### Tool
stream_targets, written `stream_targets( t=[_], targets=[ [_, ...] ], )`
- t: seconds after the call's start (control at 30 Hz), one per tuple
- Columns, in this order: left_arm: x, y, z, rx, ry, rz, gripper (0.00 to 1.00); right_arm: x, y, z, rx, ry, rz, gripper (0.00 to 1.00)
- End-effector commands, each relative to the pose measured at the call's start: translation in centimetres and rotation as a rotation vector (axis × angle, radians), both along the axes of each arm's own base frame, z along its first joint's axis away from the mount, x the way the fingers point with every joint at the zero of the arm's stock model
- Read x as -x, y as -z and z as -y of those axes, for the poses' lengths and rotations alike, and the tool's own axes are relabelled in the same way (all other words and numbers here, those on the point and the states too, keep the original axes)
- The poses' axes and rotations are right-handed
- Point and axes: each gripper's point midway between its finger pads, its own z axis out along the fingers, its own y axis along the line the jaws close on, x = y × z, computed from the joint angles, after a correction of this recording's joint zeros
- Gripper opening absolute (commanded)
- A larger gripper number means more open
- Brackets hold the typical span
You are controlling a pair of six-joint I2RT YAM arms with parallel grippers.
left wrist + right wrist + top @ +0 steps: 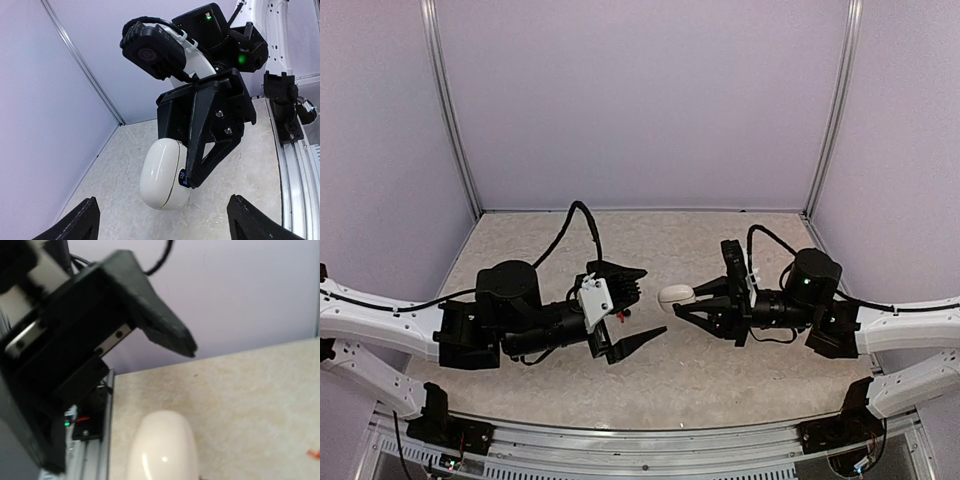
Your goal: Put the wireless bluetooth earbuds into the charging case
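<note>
Charging case [676,294], white glossy pebble, lid apparently shut: probably light, rigid, slippery; clamped by its rear in right gripper [692,300] jaws above worktop [720,370], best taken across broad flanks; left gripper [652,300] jaws wide, empty; red-and-black earbud apparently on worktop.

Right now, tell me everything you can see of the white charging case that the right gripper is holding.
The charging case is a smooth, glossy white pebble, plastic by its look, with a thin seam along one side; it looks closed. The right gripper pinches one end between its black fingers, and the rounded free end points toward the open left gripper. It seems to hang above the speckled table, near the middle.
</note>
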Motion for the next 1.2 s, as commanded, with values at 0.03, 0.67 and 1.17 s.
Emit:
stream_targets(
  t=[0.03, 0.67, 1.17],
  targets=[
    [-0.7, 1.0, 0.7, -0.092, -0.079, 0.151, 0.88, 0.2, 0.0, -0.4, 0.007, -0.036, -0.181, 0.00],
    [-0.3, 2.5, 3.6, -0.198, -0.080, 0.260, 0.67, 0.8, 2.0, -0.9, 0.019, -0.060, -0.296, 0.00],
    [-1.9, 3.9, 3.2, -0.266, -0.182, 0.287, 0.41, 0.6, 1.6, -0.6, 0.010, -0.036, -0.286, 0.05]
  ],
)
